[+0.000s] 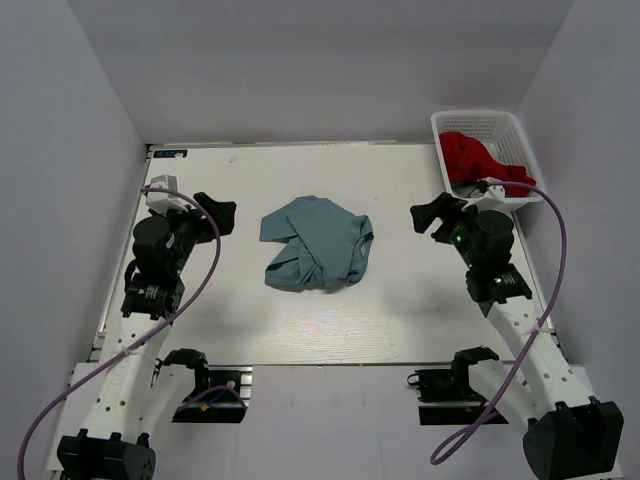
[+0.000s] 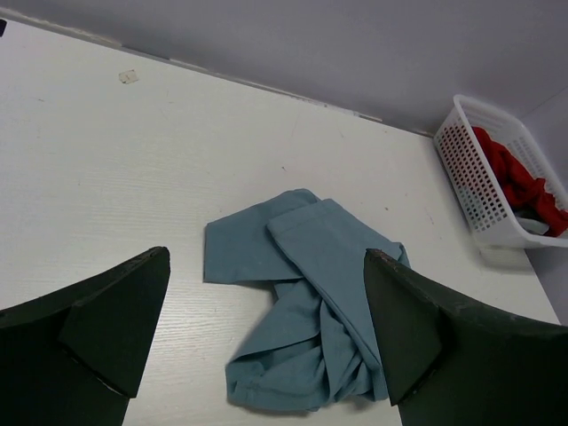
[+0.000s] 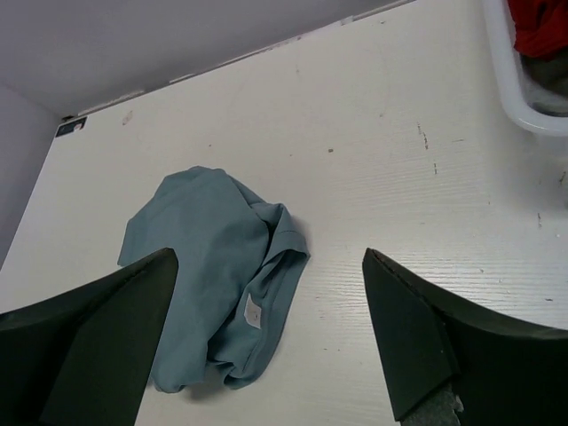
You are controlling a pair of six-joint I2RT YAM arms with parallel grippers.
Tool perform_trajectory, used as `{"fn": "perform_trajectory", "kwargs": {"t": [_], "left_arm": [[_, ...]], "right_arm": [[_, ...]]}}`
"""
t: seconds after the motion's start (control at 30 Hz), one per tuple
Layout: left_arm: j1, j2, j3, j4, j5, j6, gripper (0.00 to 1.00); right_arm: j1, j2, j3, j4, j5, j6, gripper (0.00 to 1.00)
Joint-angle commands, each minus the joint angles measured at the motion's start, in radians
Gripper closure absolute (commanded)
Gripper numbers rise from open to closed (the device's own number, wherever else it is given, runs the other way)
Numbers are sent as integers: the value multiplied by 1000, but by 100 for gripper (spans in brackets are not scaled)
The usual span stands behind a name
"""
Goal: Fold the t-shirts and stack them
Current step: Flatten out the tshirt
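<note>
The dusty grey-blue cotton t-shirt (image 1: pixel 318 243) lies crumpled in a loose heap near the middle of the white wooden surface (image 1: pixel 400 320), well apart from both arms; no edge is laid flat and no fold is squared, so the folding seems not yet begun. The white plastic lattice basket (image 1: pixel 480 125) stands at the far right corner with a bunched red cloth (image 1: pixel 470 155) inside it; if that is another shirt, it is not yet taken out, and no stack shows anywhere. By my reading, nearly all the work is left: spread the garment, fold it, then place it.

The left pincer (image 1: pixel 218 213) hangs to the left of the heap with its fingers wide apart and nothing between them; the right pincer (image 1: pixel 428 218) is likewise spread and unloaded, to the right of the heap and just near of the basket.

The top view alone shows both arms flanking the shirt; the right wrist view alone shows a small white label (image 3: pixel 253 311) on the cloth's near right fold; the left wrist view shows a long flat band of cloth lying over the heap, and a small pale scrap (image 2: pixel 129 77) on the far surface.
</note>
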Motion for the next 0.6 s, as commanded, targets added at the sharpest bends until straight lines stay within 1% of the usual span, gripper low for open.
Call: {"fn": "perform_trajectory", "kwargs": {"t": [0.0, 0.07, 0.1, 0.13, 0.17, 0.2, 0.27, 0.3, 0.33, 0.4, 0.43, 0.47, 0.5, 0.53, 0.57], "left_arm": [[-2, 1, 2, -6, -10, -20, 0], [-2, 25, 2, -6, 0, -31, 0], [-2, 65, 2, -6, 0, -31, 0], [-2, 88, 2, -29, 20, -31, 0], [-2, 114, 11, -40, 20, -31, 0], [-2, 164, 11, -40, 29, -31, 0], [-2, 214, 11, -36, 49, -31, 0], [-2, 240, -9, -16, 106, -31, 0], [-2, 301, -9, 33, 141, -22, 0], [-11, 378, -21, 61, 199, -22, 0], [-11, 419, -9, 61, 209, -22, 0], [-11, 508, 14, 70, 209, -22, 0], [-11, 552, 28, 70, 221, -22, 0], [-11, 592, 40, 70, 221, -22, 0], [-20, 666, 63, 61, 221, -22, 0]], "right_arm": [[1, 8, 50, -8, -59, -5, 10], [0, 19, 20, 9, -42, -5, 10], [1, 36, 12, 12, -19, -27, 10], [1, 40, 8, 9, -28, -52, 10], [6, 63, 10, -3, -46, -119, 10], [9, 94, 20, -18, -72, -129, 10], [15, 151, 70, -55, -111, -167, 10], [38, 195, 114, -63, -144, -176, 10], [46, 253, 165, -96, -161, -190, 10], [87, 309, 242, -142, -189, -236, 10], [140, 386, 265, -152, -189, -248, 10], [161, 410, 320, -147, -177, -270, 10], [178, 459, 337, -143, -174, -278, 10], [226, 511, 360, -144, -163, -287, 10], [243, 542, 444, -167, -151, -304, 10]]}}
